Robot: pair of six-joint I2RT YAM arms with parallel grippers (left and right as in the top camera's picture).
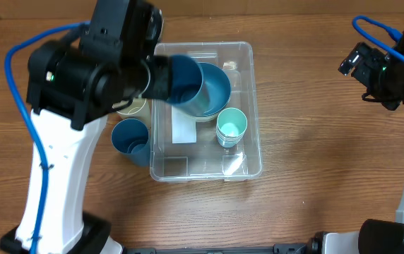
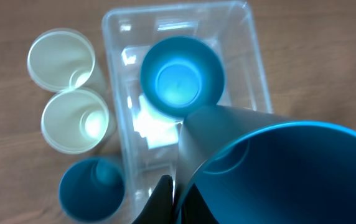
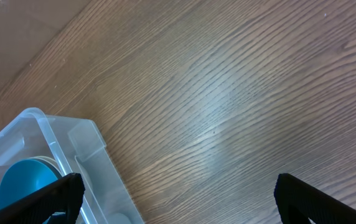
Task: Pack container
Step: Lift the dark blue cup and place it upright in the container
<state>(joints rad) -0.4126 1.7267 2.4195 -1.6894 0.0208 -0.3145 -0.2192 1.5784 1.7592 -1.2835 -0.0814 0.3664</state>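
Container [image 1: 188, 166], clear and rectangular, at mid-tabletop [image 1: 315, 183], holding a blue bowl [image 1: 215, 90] and a mint cup [image 1: 231, 125]. Left tool [image 2: 175, 196] clamps a blue cup's [image 2: 277, 174] wall above it; right tool [image 3: 181, 199] spread wide, well apart.

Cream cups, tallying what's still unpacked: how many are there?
2, both outside the container: one cream cup, another between it and a blue cup. Others may be hidden.

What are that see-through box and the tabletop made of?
The container looks like clear, glossy plastic: the table shows through it and its edges glint. The table itself looks like matte wood or wood-look laminate, judging by its grain.
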